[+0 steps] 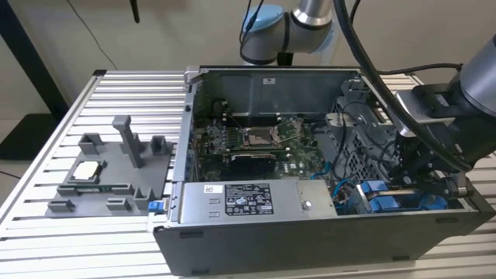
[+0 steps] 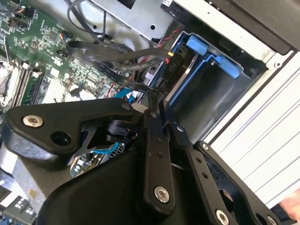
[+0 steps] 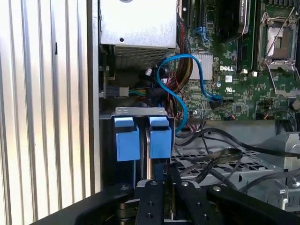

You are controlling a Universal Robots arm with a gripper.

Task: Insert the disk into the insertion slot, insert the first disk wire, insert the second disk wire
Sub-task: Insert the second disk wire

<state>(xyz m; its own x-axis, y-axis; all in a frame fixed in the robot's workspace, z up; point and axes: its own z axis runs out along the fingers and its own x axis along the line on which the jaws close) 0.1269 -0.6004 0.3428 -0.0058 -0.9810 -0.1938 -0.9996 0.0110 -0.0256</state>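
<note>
The insertion slot [image 1: 370,204] is the drive cage in the open computer case's near corner, at the exterior view's right. Two blue carrier tabs [image 3: 160,137] stand side by side in it under a grey metal lip; the blue carrier [image 2: 207,52] also frames the bay in the second wrist view. The disk sits deep in the cage and is mostly hidden. My gripper [image 2: 156,99] reaches down to the cage, its black fingers [image 3: 151,197] pressed together on the end of a black disk wire [image 2: 123,70] right beside a black plug [image 2: 170,66] at the bay. In the exterior view my gripper [image 1: 409,174] hangs over the blue carriers.
The grey power-supply box [image 1: 256,200] lies along the case's near wall. Green motherboard [image 1: 256,142] with its socket fills the middle. Loose black cables [image 3: 220,157] and a blue cable [image 3: 180,101] run near the cage. A grey fixture plate [image 1: 108,174] sits on the slatted table at the exterior view's left.
</note>
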